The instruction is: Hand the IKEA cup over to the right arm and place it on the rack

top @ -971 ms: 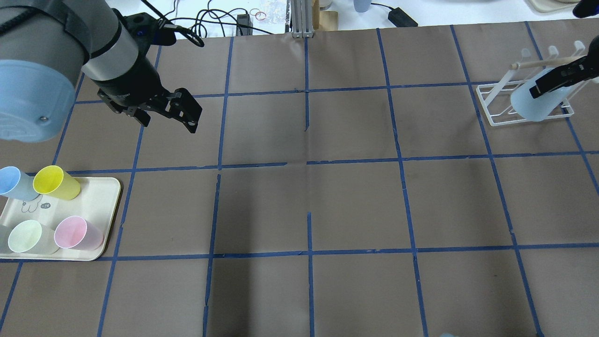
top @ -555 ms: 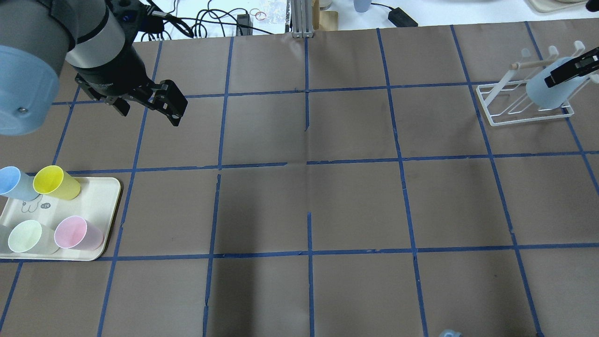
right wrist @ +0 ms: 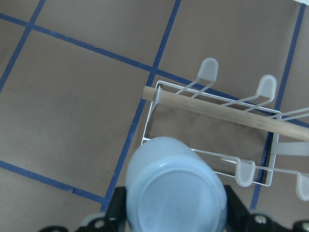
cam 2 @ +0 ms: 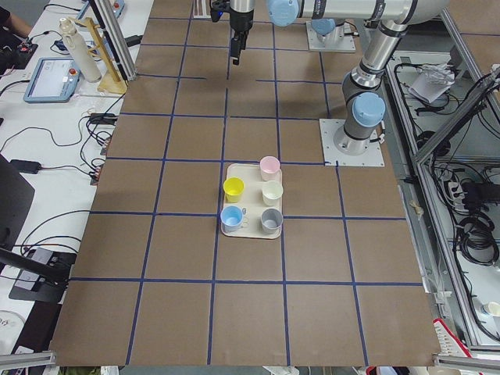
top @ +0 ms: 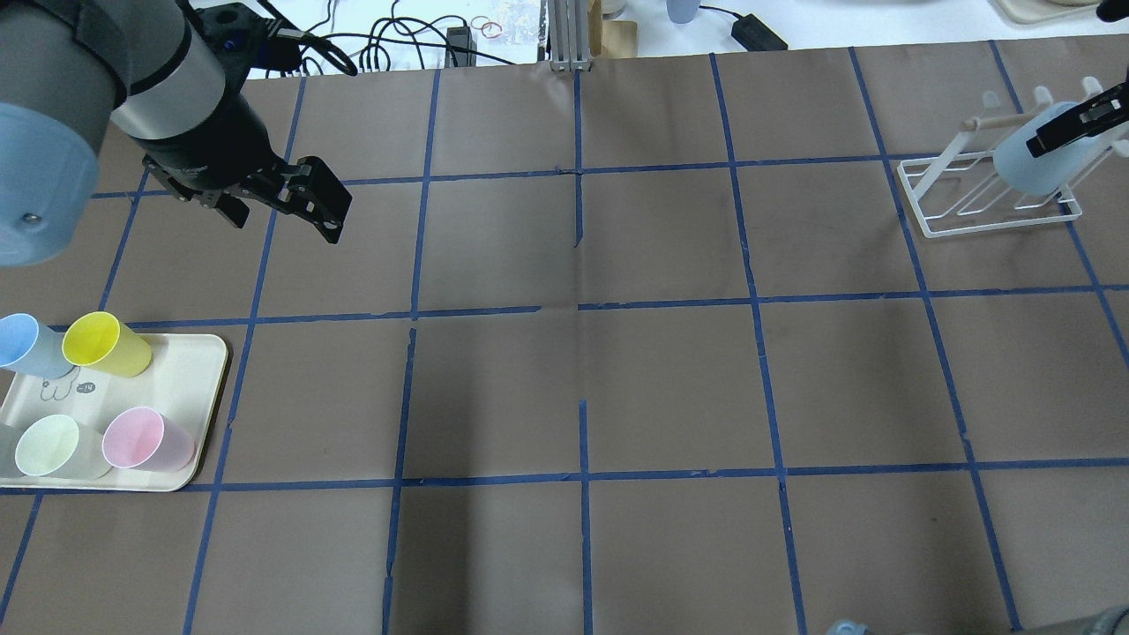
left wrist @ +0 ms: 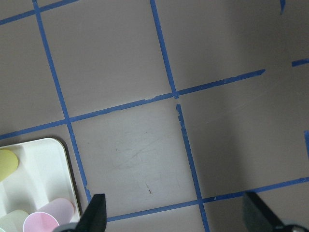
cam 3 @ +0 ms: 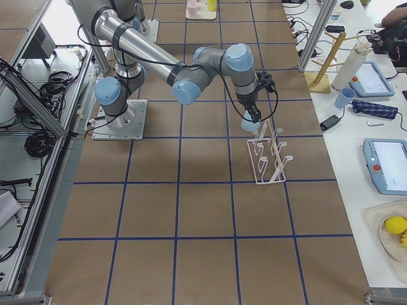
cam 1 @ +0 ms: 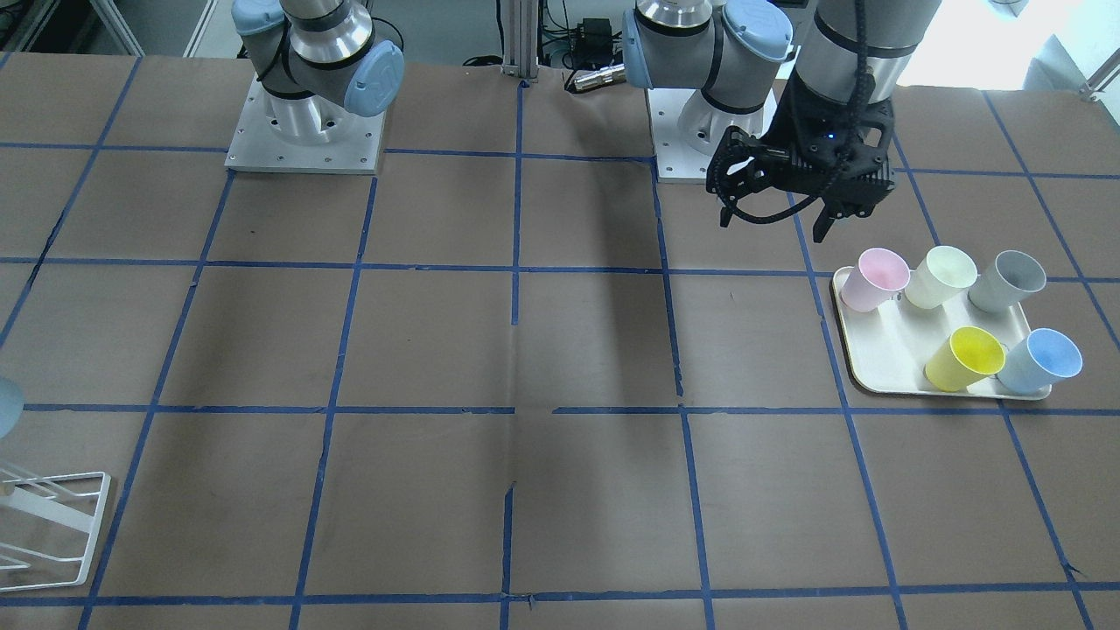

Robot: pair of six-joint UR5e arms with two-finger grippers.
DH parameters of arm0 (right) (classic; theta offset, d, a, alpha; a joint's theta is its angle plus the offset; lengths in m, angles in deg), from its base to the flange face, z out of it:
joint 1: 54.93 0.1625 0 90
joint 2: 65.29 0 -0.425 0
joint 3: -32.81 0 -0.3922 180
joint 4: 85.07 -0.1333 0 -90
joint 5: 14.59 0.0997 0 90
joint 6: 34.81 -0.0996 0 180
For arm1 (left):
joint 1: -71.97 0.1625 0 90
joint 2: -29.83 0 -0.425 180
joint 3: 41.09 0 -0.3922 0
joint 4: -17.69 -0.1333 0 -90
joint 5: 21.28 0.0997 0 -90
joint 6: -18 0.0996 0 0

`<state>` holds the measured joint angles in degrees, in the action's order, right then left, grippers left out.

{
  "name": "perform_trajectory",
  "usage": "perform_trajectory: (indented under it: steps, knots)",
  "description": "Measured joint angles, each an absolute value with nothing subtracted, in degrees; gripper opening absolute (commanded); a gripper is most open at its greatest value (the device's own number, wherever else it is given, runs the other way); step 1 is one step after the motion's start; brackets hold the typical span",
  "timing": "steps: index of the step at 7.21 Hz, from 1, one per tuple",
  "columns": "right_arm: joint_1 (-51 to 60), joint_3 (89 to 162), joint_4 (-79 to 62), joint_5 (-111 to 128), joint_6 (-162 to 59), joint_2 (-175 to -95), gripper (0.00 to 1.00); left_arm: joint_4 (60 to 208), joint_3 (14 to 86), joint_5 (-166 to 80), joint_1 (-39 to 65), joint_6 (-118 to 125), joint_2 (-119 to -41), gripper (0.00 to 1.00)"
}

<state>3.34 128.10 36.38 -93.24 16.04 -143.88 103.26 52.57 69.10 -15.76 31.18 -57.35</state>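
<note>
My right gripper [top: 1072,130] is shut on the light blue IKEA cup [top: 1039,163] and holds it, base toward the wrist camera, over the white wire rack [top: 939,190] at the far right. In the right wrist view the cup [right wrist: 176,188] sits between my fingers, just in front of the rack's wooden rod [right wrist: 217,108]. I cannot tell if it touches a peg. A second light blue cup [top: 25,346] lies on the cream tray [top: 190,375]. My left gripper [top: 279,210] is open and empty, hovering beyond the tray [cam 1: 875,350].
The tray also holds a yellow cup [top: 106,344], a pink cup [top: 145,438], a pale green cup [top: 51,445] and a grey cup [cam 1: 1008,280]. Cables and small items [top: 414,40] lie past the table's far edge. Blue tape lines grid the brown table.
My right gripper has carried the blue cup farther back over the rack. My left arm has barely moved, still open.
</note>
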Motion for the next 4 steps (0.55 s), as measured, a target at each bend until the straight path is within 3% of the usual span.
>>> perform_trajectory:
  steps: [4]
  knots:
    - [3.27,128.08,40.14,-93.28,16.40,-140.29,0.16,103.22,53.07,69.21,-13.87,28.85,-57.37,1.00]
